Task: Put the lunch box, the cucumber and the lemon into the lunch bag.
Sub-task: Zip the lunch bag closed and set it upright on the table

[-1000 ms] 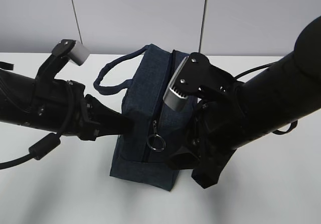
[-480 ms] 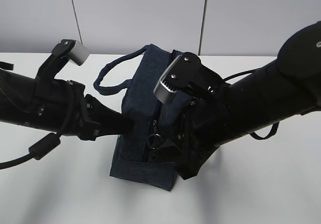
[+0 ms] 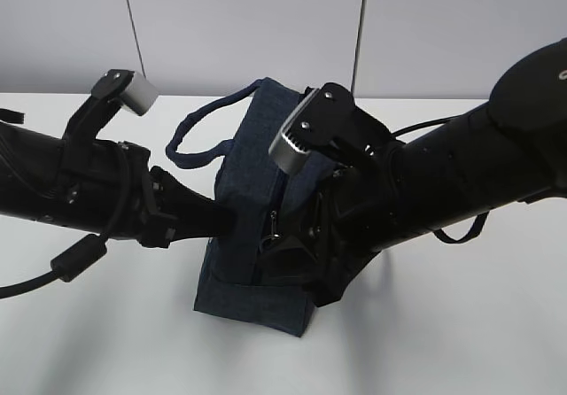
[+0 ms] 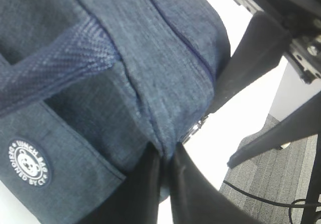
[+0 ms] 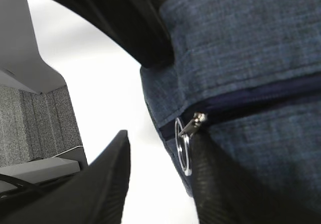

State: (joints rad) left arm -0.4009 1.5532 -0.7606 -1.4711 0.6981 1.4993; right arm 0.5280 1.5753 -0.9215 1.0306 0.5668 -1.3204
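Lunch bag (image 3: 257, 200): soft, yielding fabric | left gripper (image 4: 165, 184) pinches near-end seam | right gripper (image 5: 160, 158) spread around ring pull (image 5: 183, 151), best hold

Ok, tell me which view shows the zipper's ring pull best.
Right wrist view: the ring pull hangs in full at the zipper's end. The left wrist view catches only a metal glint; in the exterior view the right arm mostly hides it.
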